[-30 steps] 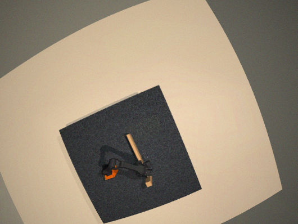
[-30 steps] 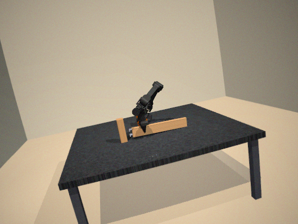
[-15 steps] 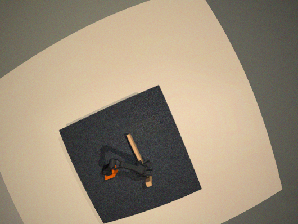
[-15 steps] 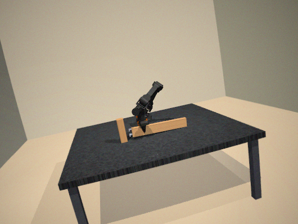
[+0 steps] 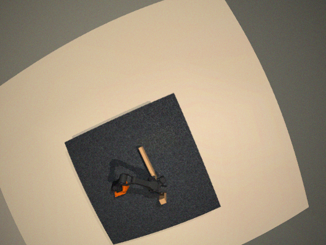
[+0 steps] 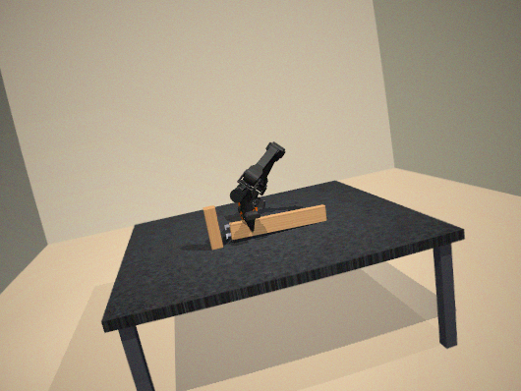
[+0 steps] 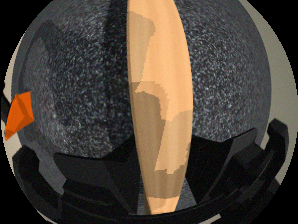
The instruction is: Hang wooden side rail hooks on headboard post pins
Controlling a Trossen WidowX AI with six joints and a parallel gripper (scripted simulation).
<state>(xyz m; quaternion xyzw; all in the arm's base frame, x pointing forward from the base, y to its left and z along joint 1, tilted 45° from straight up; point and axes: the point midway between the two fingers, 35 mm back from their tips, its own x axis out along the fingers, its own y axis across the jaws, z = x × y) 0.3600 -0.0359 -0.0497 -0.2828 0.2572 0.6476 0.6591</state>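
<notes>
The wooden side rail (image 5: 146, 160) (image 6: 295, 218) (image 7: 162, 60) stands on edge, its far end at the table. Two steel hooks, the upper hook (image 6: 227, 227) and the lower hook (image 6: 228, 236), stick out of its near end. They point at the upright headboard post (image 5: 163, 200) (image 6: 213, 228) and show just short of it, with a narrow gap. My gripper (image 5: 159, 182) (image 6: 253, 225) (image 7: 154, 133) is shut on the rail near the hooked end, one finger on each side. Whether that end is slightly raised is hard to tell. The post's slot and pins are hidden.
The dark table top (image 5: 172, 123) (image 6: 197, 280) carries the post and rail. The arm (image 5: 139, 181) (image 6: 262, 164) reaches over from its base side. An orange part (image 5: 120, 193) (image 7: 21, 115) shows beside the arm's base. The post stands close to the gripper.
</notes>
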